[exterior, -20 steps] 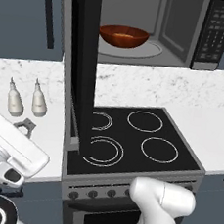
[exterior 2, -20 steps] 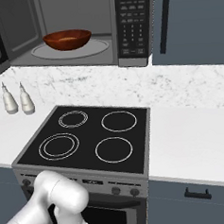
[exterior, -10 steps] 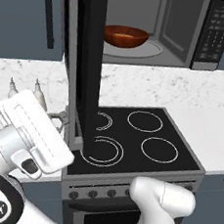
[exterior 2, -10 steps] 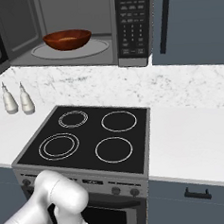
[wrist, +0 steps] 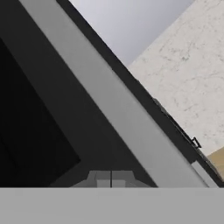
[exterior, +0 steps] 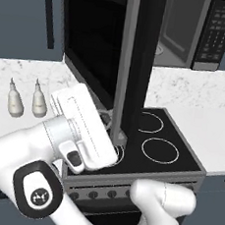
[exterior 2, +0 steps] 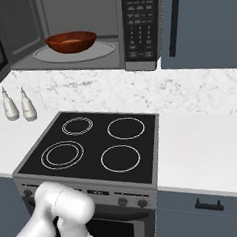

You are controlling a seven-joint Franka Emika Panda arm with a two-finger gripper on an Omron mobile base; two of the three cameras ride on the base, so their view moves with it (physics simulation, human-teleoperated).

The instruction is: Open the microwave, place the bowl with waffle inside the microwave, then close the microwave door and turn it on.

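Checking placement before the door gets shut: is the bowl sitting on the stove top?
No. The bowl rests on the round plate inside the open microwave, above the counter, while the stove shows four bare rings.

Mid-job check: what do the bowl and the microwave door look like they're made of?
The bowl looks like wood: reddish-brown with darker and lighter grain patches. The microwave door looks like a matte grey frame, painted metal or plastic, around a large black glass window; the pane reads dark and smooth.
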